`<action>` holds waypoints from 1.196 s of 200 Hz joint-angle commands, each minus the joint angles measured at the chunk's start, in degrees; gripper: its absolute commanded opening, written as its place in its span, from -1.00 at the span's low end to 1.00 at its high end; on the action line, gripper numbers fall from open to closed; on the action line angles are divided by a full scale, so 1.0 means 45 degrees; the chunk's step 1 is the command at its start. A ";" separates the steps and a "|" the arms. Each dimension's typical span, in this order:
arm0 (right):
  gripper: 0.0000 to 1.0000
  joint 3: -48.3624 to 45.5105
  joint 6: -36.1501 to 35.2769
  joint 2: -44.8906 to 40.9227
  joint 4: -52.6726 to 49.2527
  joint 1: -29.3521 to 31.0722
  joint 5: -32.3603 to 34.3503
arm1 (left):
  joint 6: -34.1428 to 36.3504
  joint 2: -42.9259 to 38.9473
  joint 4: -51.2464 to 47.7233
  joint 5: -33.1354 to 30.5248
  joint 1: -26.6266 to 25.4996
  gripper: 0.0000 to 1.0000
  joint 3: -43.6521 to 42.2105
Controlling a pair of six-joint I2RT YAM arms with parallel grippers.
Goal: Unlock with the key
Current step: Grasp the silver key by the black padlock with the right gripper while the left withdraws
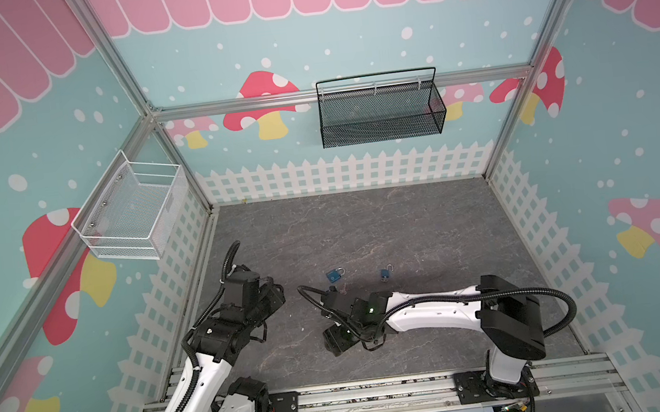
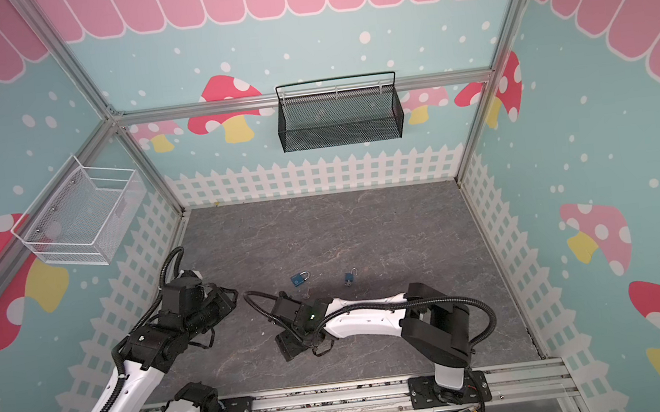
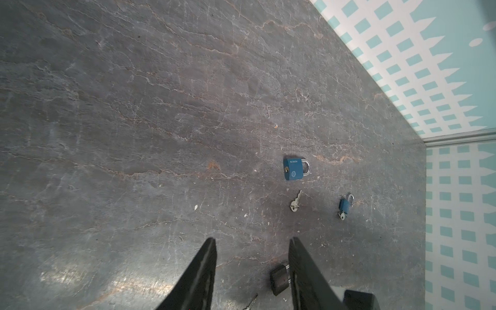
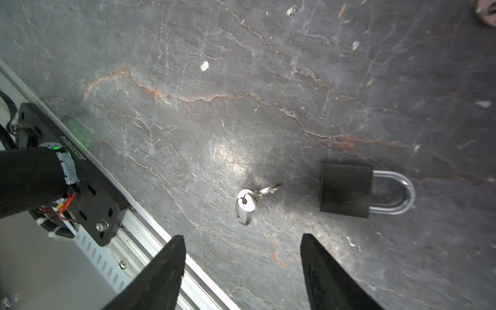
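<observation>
Tapered black fingers of the right gripper point(image 4: 243, 240) sit nearest the right wrist lens. They are matte wedges, spread wide, pinching nothing and touching nothing.

Ahead of their gap the ringed key point(image 4: 255, 197) lies flat on the table point(image 4: 188, 80). It is bright metal with a round head and a thin wire split ring through the hole. Its blade points at the black padlock point(image 4: 346, 189) just beside it, not touching.

The black padlock has a matte, square body and a polished steel U shackle with both legs in the body. I see no writing on it.

The table is a dark grey slate-look sheet with pale and rust-coloured veins, scuffed and dotted with pale crumbs.

The left gripper point(image 3: 252, 241) has the same black wedges, partly spread and empty, hanging above the table.

The large blue padlock point(image 3: 294, 168) has a painted body and a steel shackle. White lettering and a round emblem mark its face, too small for me to read. A loose key point(image 3: 295, 205), plain silver with no ring, lies near it but apart.

In a top view the small blue padlock point(image 1: 385, 273) sits at 3 o'clock of the large one, with a key in its base. The right arm point(image 1: 427, 309) lies at 5 o'clock and covers the ringed key and black padlock there.
</observation>
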 commanded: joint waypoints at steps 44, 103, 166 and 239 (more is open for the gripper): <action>0.03 0.0107 -0.0872 0.0598 0.0232 0.0132 0.0034 | -0.0397 -0.0479 -0.0392 0.0247 0.0174 -0.12 -0.0396; -0.13 0.0133 -0.1551 0.1006 0.0361 0.0181 -0.0158 | -0.0747 -0.0637 -0.0393 0.0415 0.0184 -0.12 -0.0456; -0.28 0.0313 -0.1899 0.1324 0.0394 0.0363 -0.0081 | -0.1023 -0.0928 -0.0491 0.0219 0.0211 -0.12 -0.0678; -0.44 0.0569 -0.2267 0.1894 0.0349 0.0426 0.0227 | -0.1033 -0.0940 -0.0499 0.0244 0.0310 -0.12 -0.0719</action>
